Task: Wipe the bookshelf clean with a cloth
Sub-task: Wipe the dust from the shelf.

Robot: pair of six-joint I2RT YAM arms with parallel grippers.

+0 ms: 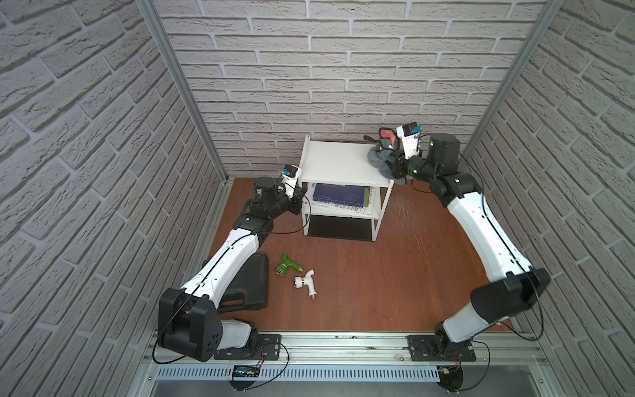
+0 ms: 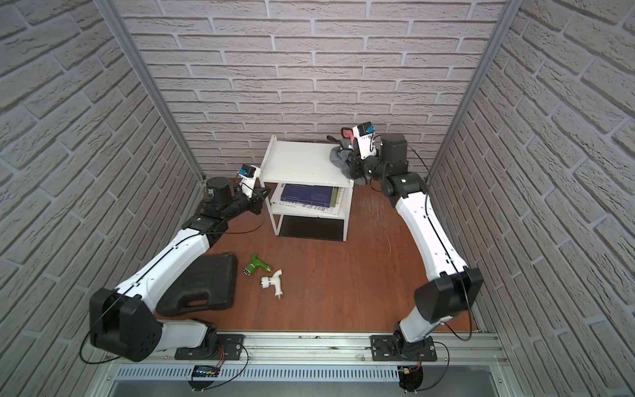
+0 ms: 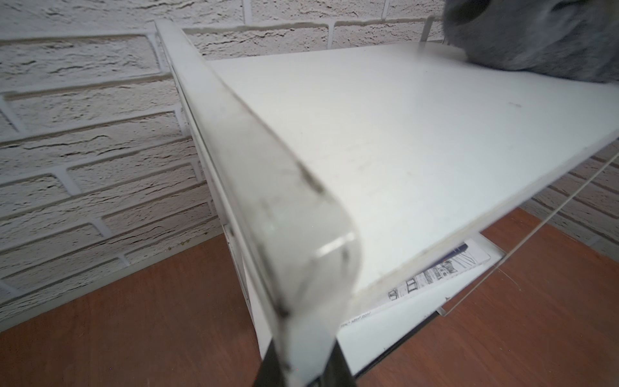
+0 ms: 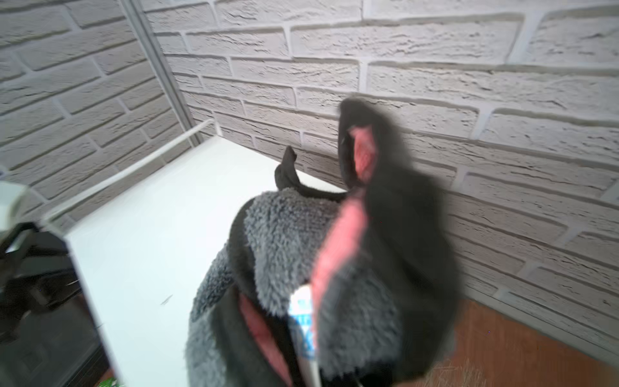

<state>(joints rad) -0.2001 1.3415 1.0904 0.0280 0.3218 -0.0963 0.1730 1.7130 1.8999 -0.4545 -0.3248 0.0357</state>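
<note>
The white bookshelf [image 1: 340,161] [image 2: 302,165] stands at the back of the brown table, against the brick wall. The grey cloth [image 1: 378,156] [image 2: 338,156], pink on its reverse, lies bunched on the right end of the top tier. My right gripper [image 1: 395,165] [image 4: 308,355] is shut on the cloth [image 4: 291,228], which hides the fingers. My left gripper [image 1: 301,192] [image 3: 304,362] is shut on the rounded rail at the bookshelf's left side [image 3: 402,134]. The cloth [image 3: 536,37] shows at the tier's far end in the left wrist view.
Books [image 1: 340,196] lie on the middle tier. A black plastic case [image 1: 251,285] sits at the front left under my left arm. A green nozzle [image 1: 287,264] and a white one [image 1: 305,280] lie beside it. Brick walls close in on three sides.
</note>
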